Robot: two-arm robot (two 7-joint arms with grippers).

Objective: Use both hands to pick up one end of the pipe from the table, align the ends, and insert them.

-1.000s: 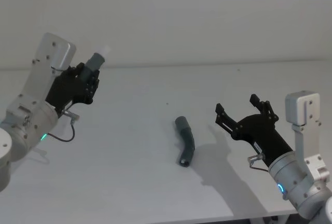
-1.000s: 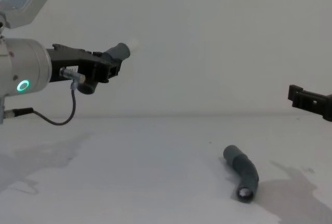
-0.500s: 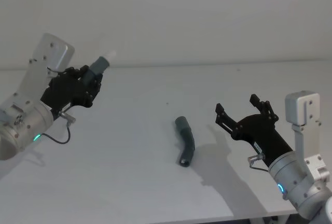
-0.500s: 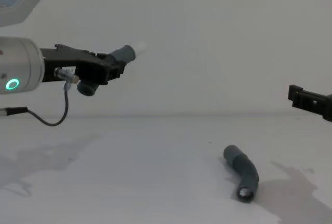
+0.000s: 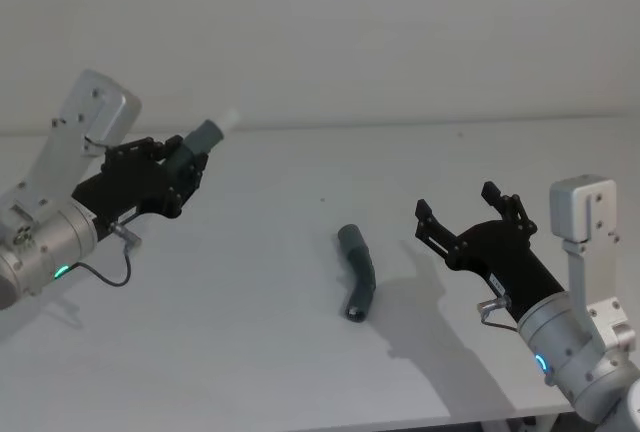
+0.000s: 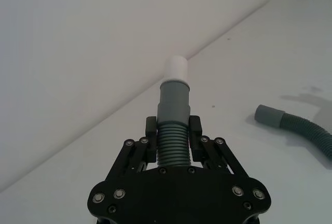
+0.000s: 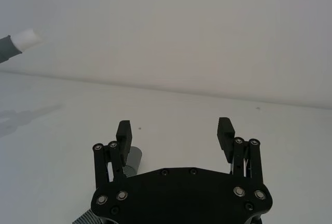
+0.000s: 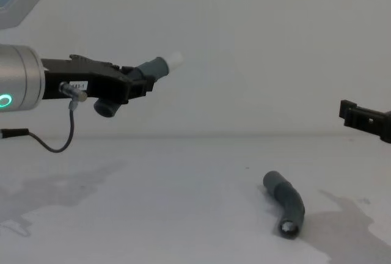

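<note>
Backdrop: bare matte white counter (image 5: 250,282), pale wall.
Left pincer (image 5: 188,160): black plastic, raised, clamping dark grey ribbed hose piece (image 5: 203,138), white tip (image 5: 229,115) aimed rightward.
Centre: second dark grey bent hose piece (image 5: 357,272) lying loose on the counter.
Right pincer (image 5: 456,200): black, spread wide, near it.
Advice: grip behind its cuff, leaving the mouth free.

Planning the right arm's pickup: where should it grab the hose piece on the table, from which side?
Probably the ribbed middle of the hose piece, from above, straddling its width: it lies flat on the table, and that leaves its cuffs free.
</note>
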